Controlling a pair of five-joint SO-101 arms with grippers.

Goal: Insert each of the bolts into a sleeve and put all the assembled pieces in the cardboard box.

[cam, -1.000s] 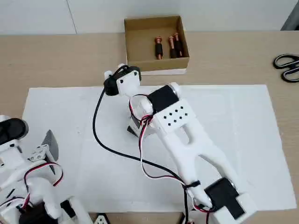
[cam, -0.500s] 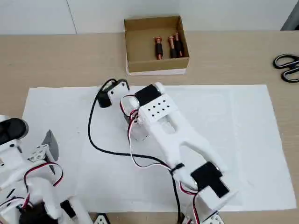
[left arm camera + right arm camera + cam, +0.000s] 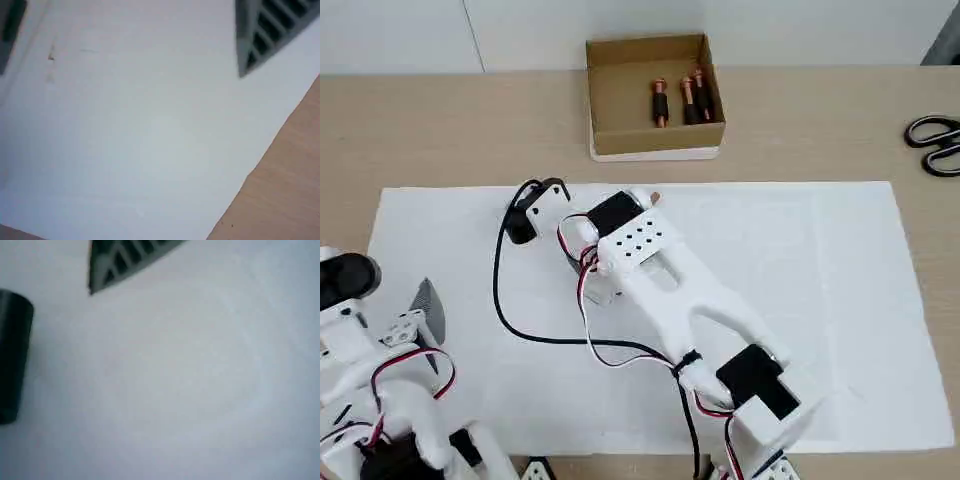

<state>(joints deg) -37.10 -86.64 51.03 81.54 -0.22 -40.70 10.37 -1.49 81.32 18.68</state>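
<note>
the right claw (image 3: 127, 260) hangs low over the white paper sheet (image 3: 800, 260) in the middle of the counter (image 3: 440, 120); i cannot tell whether it is open or closed. a black sleeve (image 3: 12, 357) lies on the sheet near it, apart from it. three assembled pieces (image 3: 686, 98) lie in the cardboard box (image 3: 620, 100) on the far side. the left claw (image 3: 420, 312) sits near left, its state equally unclear.
</note>
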